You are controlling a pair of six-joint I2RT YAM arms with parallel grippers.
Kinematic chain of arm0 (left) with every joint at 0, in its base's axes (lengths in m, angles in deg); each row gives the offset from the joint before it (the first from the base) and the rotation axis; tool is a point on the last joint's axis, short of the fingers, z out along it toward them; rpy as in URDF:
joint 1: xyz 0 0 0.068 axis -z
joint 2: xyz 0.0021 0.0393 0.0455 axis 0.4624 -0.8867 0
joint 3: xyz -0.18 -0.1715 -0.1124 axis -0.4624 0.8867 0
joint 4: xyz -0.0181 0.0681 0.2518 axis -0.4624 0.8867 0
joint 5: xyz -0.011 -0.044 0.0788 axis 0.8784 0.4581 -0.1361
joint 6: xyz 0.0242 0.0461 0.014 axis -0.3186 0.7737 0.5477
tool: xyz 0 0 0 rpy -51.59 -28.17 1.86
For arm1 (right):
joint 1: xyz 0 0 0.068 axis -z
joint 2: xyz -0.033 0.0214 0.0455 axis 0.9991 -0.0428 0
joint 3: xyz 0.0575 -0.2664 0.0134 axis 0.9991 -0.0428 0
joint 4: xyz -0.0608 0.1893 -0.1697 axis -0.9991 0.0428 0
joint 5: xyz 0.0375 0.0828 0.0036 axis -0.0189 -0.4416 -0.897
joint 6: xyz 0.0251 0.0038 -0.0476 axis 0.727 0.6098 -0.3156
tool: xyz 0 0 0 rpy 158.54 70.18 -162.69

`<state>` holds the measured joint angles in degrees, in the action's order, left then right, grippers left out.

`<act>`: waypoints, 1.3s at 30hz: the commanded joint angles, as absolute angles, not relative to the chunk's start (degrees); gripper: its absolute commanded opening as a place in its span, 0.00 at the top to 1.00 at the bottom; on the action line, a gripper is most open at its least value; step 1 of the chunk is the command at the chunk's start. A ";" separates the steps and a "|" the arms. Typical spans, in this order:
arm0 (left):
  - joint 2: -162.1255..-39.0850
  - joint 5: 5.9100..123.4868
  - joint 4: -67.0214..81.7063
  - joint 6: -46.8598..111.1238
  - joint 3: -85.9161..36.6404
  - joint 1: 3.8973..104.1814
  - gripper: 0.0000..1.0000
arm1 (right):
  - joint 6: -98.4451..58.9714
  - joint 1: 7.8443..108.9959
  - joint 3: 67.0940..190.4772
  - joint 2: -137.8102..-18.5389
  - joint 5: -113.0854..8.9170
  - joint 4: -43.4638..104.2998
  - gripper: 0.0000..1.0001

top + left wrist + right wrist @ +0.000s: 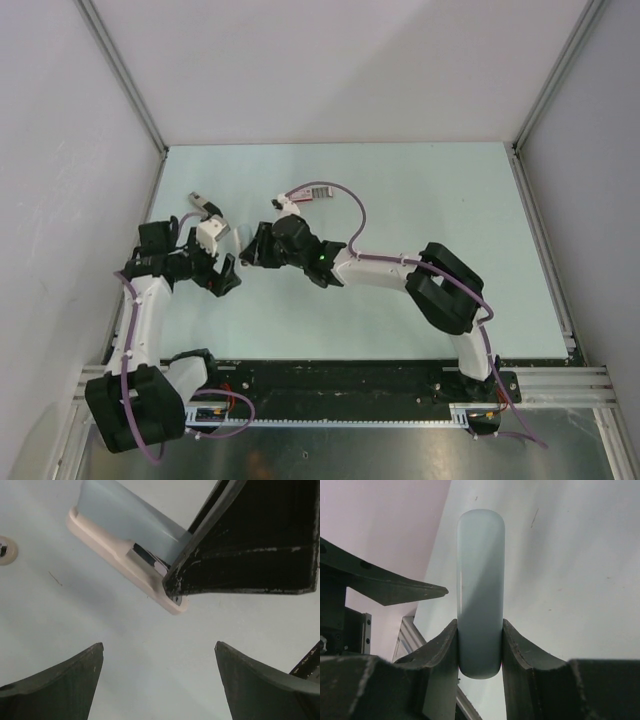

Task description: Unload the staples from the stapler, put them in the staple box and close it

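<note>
Starting on the left: the left claw (228, 275) is spread about as wide as it goes and has nothing in it. Its two dark fingers (65, 680) just frame bare counter (430, 200) in its own wrist view. A bit behind it on the counter sits a small grey metal bit (200, 203); it's too tiny to say what it is.

Moving toward the middle, the stapler (480, 580) is clamped in the right claw (252, 250). The jaws are partly closed, one finger pressed against each long side, and the rounded end pokes out well past the fingertips. From the left wrist camera the stapler shows a pale blue top over a pinkish-white base, tilted. One end is tucked under the right claw's black finger, and it sits ahead of the left claw's gap, not inside it and not touching those fingers. It's lifted off the counter.

Further right and back, near the arm's purple cable (355, 205), there's what look like the staples (318, 188): a short row of grey blocks beside something pink.
</note>
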<state>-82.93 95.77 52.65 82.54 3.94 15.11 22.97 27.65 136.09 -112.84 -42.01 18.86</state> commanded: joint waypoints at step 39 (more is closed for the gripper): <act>-87.94 101.07 54.40 98.42 3.01 1.85 1.00 | 29.32 25.83 137.10 -114.81 -53.63 10.81 1.00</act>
<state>-88.11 101.34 55.82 93.38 3.83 3.25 31.38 25.72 136.11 -115.68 -51.99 10.93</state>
